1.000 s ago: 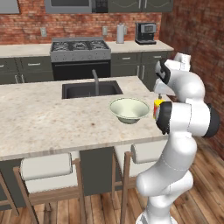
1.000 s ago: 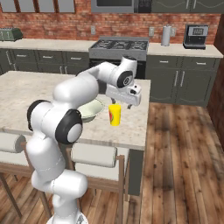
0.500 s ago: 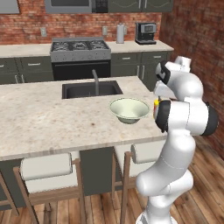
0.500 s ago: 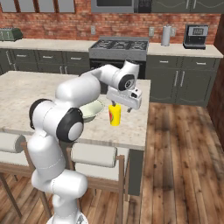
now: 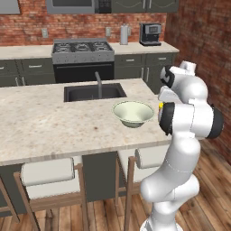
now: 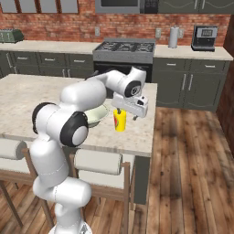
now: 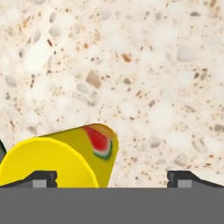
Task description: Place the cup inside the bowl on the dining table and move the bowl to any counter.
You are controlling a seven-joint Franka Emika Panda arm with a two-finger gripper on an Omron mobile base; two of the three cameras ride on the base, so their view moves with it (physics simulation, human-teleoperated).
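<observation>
Pincer (image 6: 120, 111) low over the yellow cup (image 6: 119, 120), we see its fingers spread wide, one tip against the rim, nothing clamped, cup upright on the speckled surface (image 6: 27, 93), just right of the bowl (image 5: 133, 113), apart from it

At lower left of your hand view, the small yellow cup with a red patch (image 7: 65, 157) is cut by the bottom band; the white arm hides most of it in the left base view.

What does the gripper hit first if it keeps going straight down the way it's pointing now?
Probably the cup: its rim sits against one side of the gripper, which points down at the dining table. Past the cup is bare stone. Depth is unclear.
</observation>
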